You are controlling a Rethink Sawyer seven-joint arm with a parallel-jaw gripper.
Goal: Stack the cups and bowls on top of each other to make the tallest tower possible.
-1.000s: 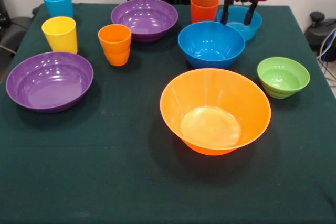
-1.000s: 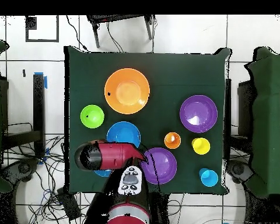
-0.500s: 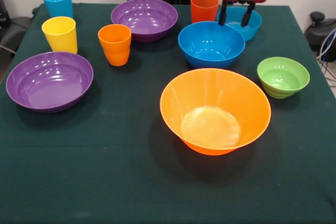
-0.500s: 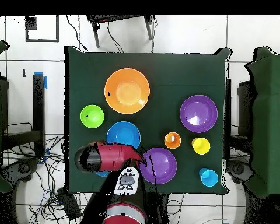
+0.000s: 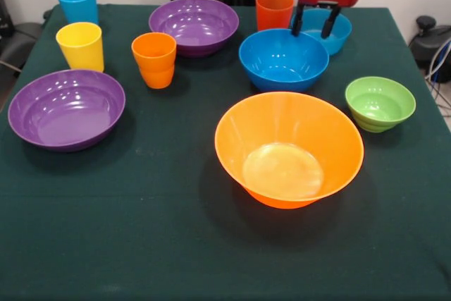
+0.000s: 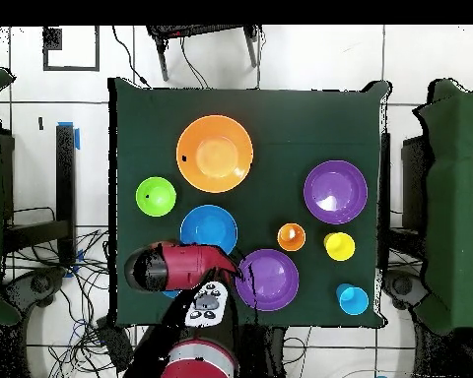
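dark green tablecloth [image 5: 106, 230], cables on floor [image 6: 83, 315]

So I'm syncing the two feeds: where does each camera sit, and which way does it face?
Front view: across the table, facing the robot; shows the gripper open above the translucent light blue bowl.
Overhead view: above, looking straight down; shows the red arm from the bottom edge.
Shared: the large orange bowl, turned half round.

Glossy red arm [image 6: 186, 266] housing, black joint, two black tool [image 5: 312, 22] fingers.
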